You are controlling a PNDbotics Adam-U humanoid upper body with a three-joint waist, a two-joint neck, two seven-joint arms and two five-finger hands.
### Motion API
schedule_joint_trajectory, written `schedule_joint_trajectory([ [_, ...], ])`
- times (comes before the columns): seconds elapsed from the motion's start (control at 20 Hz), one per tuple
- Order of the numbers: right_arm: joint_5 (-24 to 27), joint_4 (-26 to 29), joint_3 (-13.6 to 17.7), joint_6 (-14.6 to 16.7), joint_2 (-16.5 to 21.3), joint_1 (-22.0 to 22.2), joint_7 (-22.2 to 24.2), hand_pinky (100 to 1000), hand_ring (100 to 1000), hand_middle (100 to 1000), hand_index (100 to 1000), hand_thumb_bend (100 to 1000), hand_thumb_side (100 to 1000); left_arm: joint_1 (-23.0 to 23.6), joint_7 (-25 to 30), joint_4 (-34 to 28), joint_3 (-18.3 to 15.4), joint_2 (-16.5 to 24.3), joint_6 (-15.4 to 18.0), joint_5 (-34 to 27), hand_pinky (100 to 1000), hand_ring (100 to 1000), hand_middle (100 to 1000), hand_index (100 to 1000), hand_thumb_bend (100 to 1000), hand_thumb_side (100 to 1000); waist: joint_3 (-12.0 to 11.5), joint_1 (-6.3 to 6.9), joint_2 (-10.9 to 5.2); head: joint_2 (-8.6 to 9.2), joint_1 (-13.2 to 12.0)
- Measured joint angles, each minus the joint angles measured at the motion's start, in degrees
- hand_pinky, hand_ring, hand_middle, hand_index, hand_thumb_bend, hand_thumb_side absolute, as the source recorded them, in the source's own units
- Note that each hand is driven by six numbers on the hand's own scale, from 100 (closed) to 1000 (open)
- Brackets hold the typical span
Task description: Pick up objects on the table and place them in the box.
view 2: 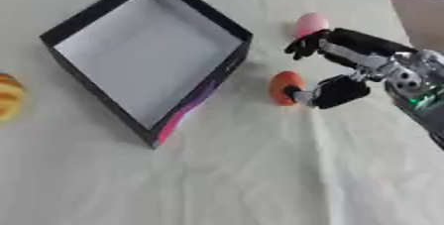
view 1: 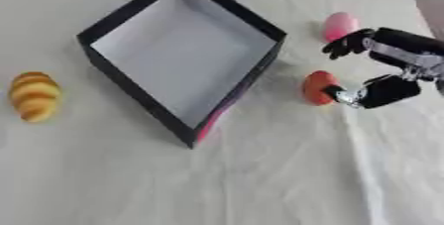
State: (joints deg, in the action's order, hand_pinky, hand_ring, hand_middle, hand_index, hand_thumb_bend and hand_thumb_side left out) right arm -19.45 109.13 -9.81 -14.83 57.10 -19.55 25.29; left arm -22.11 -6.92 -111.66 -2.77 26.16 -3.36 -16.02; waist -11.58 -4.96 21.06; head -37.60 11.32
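A black box (view 1: 130, 87) with a white inside stands tilted at the table's upper middle; nothing shows in it. An orange-red egg-shaped object (view 1: 317, 87) lies on the cloth right of the box. A pink egg-shaped object (view 1: 339, 25) lies farther back. A yellow-brown croissant-like pastry (view 1: 34, 96) rests at the far left. My right hand (view 2: 351, 65) comes in from the right, open, its thumb (view 2: 319, 93) hovering above the orange object and its fingers (view 2: 305, 44) spread above it, near the pink one. My left hand is out of sight.
A wrinkled white cloth (view 1: 260, 179) covers the table. The box's near corner (view 1: 193, 140) shows a pink stripe. Dark shapes lie along the far edge.
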Motion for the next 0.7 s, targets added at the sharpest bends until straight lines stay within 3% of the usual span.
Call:
schedule_joint_trajectory([
  [0.7,-2.73,-6.15,-1.74,2.35,-0.97,-2.64,2.12,877,859,769,874,346,440,-0.04,0.19,0.0,0.12,-0.2,-0.02,0.0,929,927,927,839,183,812,-0.28,0.0,0.02,-0.52,0.47],
])
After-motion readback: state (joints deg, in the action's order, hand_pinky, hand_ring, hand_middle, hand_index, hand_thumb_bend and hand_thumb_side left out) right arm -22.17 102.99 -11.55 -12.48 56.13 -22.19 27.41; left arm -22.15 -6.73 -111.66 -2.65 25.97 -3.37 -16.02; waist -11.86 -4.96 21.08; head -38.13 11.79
